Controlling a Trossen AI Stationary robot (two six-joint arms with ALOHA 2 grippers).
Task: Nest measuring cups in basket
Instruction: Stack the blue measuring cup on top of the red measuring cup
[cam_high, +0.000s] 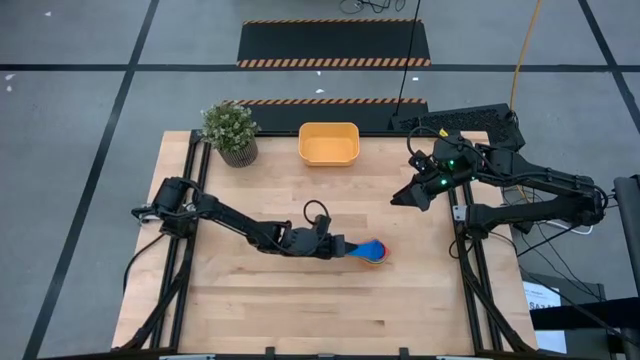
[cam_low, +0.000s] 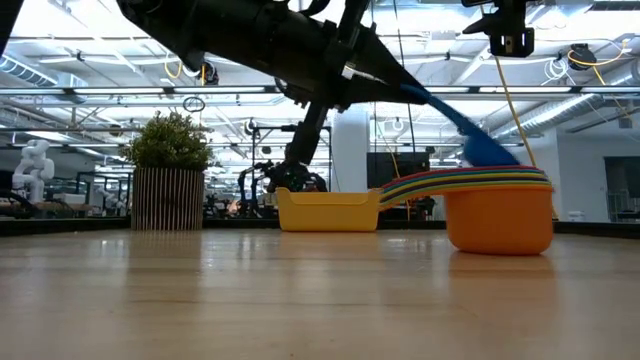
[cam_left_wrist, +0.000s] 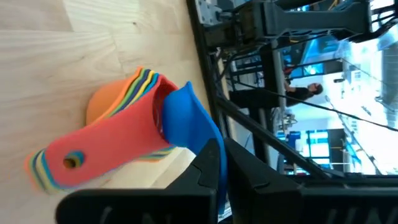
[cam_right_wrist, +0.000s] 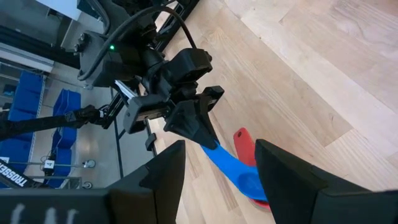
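The measuring cups (cam_low: 497, 205) sit in one stack on the wooden table (cam_high: 260, 300), toward the right side and well apart from the basket (cam_high: 329, 143). The biggest cup is orange and sits at the bottom. Thin rims of other colours show above it like a little rainbow, and a red handle with a small hole lies on top of the pile of flat handles. A blue cup (cam_left_wrist: 186, 121) is at the very top, tipped up on a slant with its bowl in the stack. The left gripper (cam_high: 343, 245) is squeezed onto the blue cup's handle. The basket is orange-yellow and sits at the far edge of the table, just right of a small potted plant (cam_high: 230, 131). The right gripper (cam_high: 411, 195) hangs over the right side of the table, away from the cups, and its fingers are spread apart with nothing between them. Most of the cups hide inside each other, so only their edges show. From the low view, the stack covers the right end of the basket.
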